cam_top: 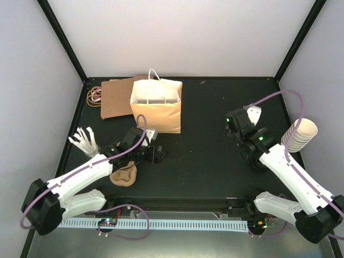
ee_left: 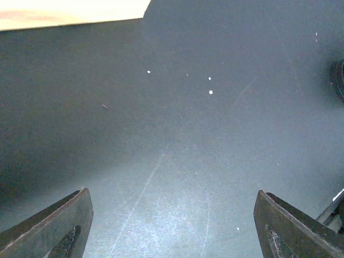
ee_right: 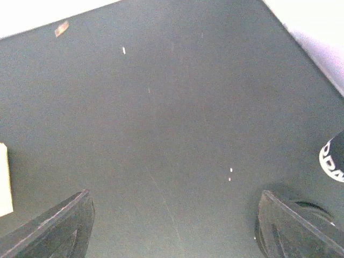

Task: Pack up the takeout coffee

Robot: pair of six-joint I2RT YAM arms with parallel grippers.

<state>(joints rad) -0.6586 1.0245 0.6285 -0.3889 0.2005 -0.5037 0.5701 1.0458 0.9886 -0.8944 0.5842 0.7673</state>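
Coffee (ee_right: 334,161) showed only as a dark, white-printed cup at the right edge of the right wrist view, near that gripper's right finger (ee_right: 295,226). It could not be picked out elsewhere. The table (cam_top: 204,156) lay bare between the arms. The left arm (cam_top: 80,177) reached forward over the tray (cam_top: 123,176). The left gripper (ee_left: 172,196) hung low with its jaws wide and nothing held, and the corner of the bag (cam_top: 156,105) lay ahead of it. The right arm (cam_top: 290,166) stretched up and left. The right gripper (ee_right: 174,201) also gaped empty over bare table. The stacked cups (cam_top: 301,134) stood at the right edge.
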